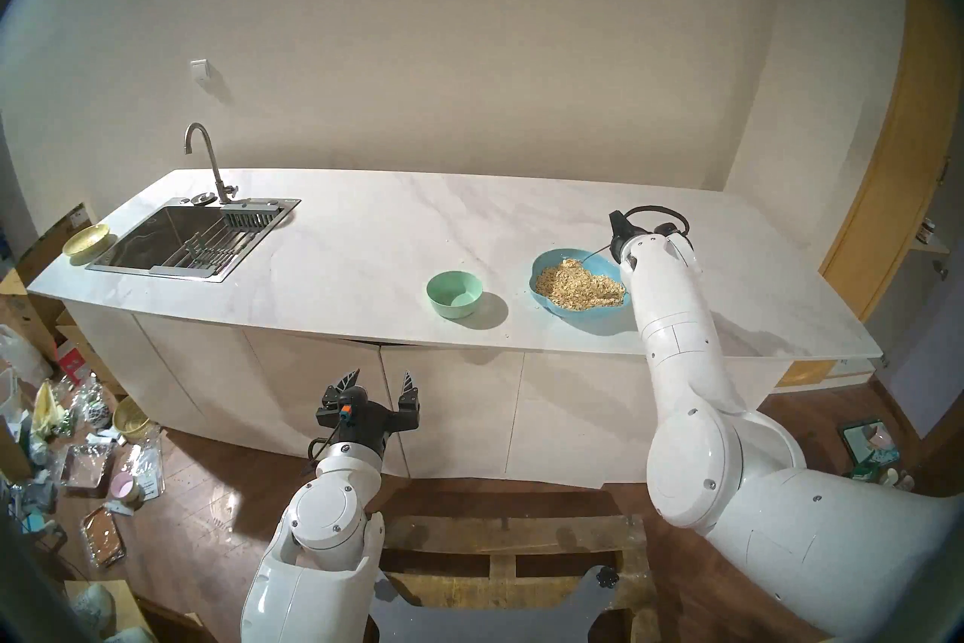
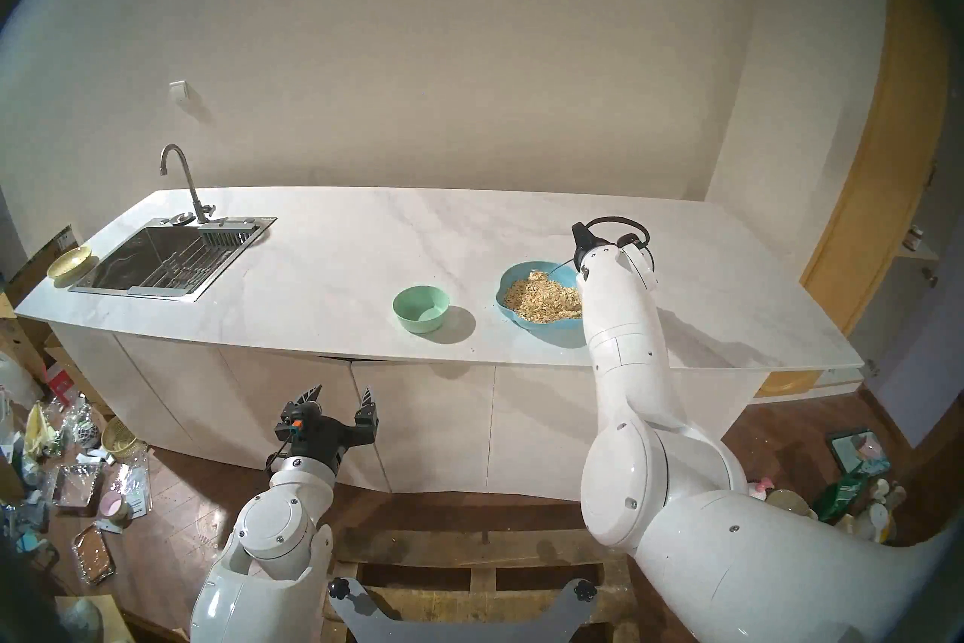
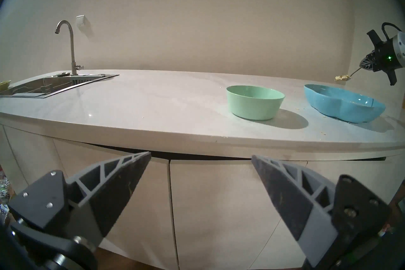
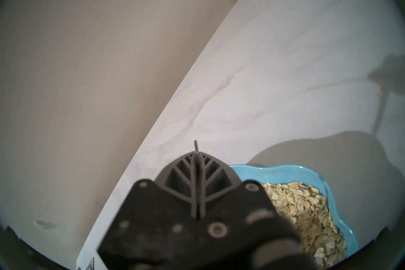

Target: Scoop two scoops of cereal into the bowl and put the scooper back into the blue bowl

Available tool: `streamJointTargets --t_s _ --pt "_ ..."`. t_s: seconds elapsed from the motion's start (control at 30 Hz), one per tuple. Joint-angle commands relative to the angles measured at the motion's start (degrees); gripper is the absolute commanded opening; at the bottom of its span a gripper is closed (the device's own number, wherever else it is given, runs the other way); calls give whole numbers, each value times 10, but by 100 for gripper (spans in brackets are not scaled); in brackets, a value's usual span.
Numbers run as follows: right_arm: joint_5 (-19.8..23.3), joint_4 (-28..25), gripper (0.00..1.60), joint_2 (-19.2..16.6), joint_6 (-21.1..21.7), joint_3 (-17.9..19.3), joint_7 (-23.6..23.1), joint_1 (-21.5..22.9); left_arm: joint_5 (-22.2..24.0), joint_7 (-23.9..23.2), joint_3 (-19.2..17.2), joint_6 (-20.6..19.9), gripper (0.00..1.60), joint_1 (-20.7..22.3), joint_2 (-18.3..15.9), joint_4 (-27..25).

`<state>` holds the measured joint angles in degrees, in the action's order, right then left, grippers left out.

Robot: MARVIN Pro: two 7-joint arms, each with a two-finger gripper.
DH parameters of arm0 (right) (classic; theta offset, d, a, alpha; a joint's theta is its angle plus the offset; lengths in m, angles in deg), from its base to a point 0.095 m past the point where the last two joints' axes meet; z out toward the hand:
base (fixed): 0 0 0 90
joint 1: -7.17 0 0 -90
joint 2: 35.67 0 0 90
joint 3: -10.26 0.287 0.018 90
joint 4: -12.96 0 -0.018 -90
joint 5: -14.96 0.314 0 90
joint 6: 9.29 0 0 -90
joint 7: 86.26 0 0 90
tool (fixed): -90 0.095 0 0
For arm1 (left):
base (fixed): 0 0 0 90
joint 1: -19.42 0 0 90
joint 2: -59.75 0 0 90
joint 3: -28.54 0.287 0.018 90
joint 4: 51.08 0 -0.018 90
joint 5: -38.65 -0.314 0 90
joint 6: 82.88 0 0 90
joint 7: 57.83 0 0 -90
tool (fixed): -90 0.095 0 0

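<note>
The mint-green bowl [image 1: 454, 295] [image 3: 254, 103] stands on the white counter, and no flakes show inside it. To its right, the blue scalloped bowl [image 1: 542, 261] [image 3: 341, 107] [image 4: 285, 173] holds a heap of cereal [image 1: 579, 287] [image 4: 306, 208]. My right gripper [image 1: 615, 245] [image 3: 363, 63] [image 4: 197, 160] is shut on the handle of the silver spoon [image 1: 594, 253]. The spoon head [image 3: 341, 77] carries flakes a little above the blue bowl's far side. My left gripper [image 1: 381, 378] [image 3: 201, 154] is open and empty, in front of the counter edge and a little above its height.
A steel sink [image 1: 182, 240] with a faucet [image 1: 208, 162] is at the counter's left end, and a yellow-green dish [image 1: 86, 240] sits beside it. A few loose flakes lie around the bowls. Clutter covers the floor at left [image 1: 78, 443].
</note>
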<state>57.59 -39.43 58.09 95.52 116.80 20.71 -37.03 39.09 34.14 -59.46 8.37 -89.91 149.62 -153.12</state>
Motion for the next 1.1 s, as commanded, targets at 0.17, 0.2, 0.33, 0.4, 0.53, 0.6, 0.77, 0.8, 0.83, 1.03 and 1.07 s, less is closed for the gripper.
streamJointTargets --t_s 0.17,0.2,0.33,0.4,0.53,0.6,0.77,0.8,0.83,1.03,1.07 --pt "10 -83 0 43 20 -17 13 -12 1 -2 1 3 160 2 0 -14" --pt "11 -87 0 46 22 -19 14 -14 1 -2 1 3 160 2 0 -14" --pt "12 -100 0 56 26 -26 22 -20 1 -2 1 3 160 2 0 -15" --pt "13 -102 0 60 26 -30 24 -23 1 -2 1 3 160 2 0 -15" --pt "13 -103 0 69 25 -37 28 -26 1 -2 1 3 160 2 0 -15" --pt "15 -103 0 75 25 -43 30 -27 1 -2 1 3 160 2 0 -15" --pt "12 -104 0 83 23 -53 37 -26 1 -2 1 3 160 2 0 -15" --pt "11 -105 0 86 22 -56 39 -26 1 -2 1 3 160 2 0 -15" --pt "10 -105 0 89 21 -59 41 -26 1 -2 1 3 160 2 0 -14" --pt "8 -109 0 103 18 -73 47 -31 1 -2 1 3 160 2 0 -15" --pt "8 -108 0 104 19 -76 46 -32 1 -2 1 3 160 2 0 -15"
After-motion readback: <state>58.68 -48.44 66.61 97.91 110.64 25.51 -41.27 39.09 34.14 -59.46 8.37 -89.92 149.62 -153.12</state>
